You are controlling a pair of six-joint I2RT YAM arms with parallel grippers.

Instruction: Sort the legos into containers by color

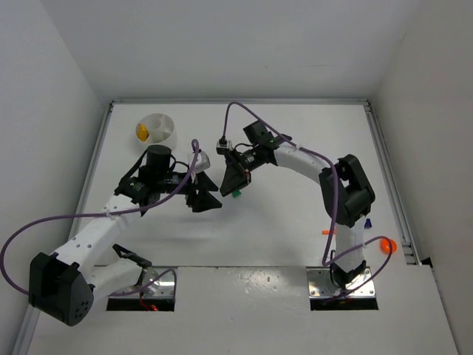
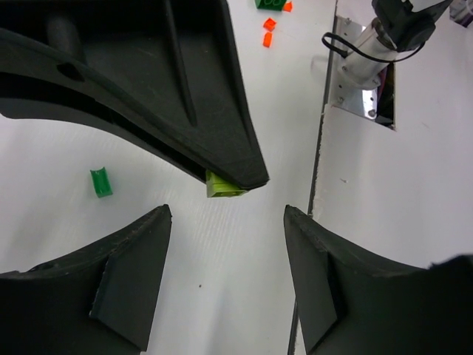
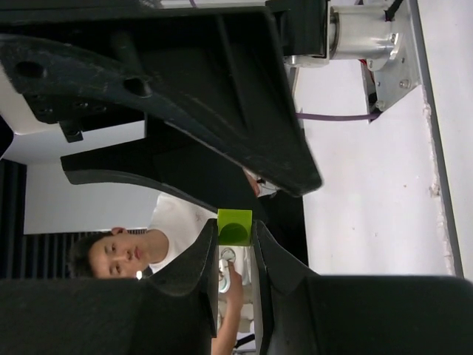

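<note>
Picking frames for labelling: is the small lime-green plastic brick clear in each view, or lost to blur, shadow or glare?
Top external: evenly lit, but the small lime-green plastic brick is a speck at the right gripper. Left wrist: sharp, partly hidden by that gripper. Right wrist: sharp, bright, no glare.

Looked down on a flat white table (image 1: 295, 148), closed in by white walls at the left, right and far sides. Found a low round white dish (image 1: 157, 127) standing on it in the far left corner. Saw a small green piece (image 2: 100, 182) lying alone on the bare surface near the middle. Noted, toward the near right, two orange bricks (image 2: 269, 24) just beside each other, with a dark green brick (image 2: 270, 4) close by, cut off by the frame edge. Spotted a blue brick (image 1: 367, 222) and a round orange piece (image 1: 389, 245) further right, near the right edge. Met a scuffed white panel (image 1: 244, 285) along the near edge.
</note>
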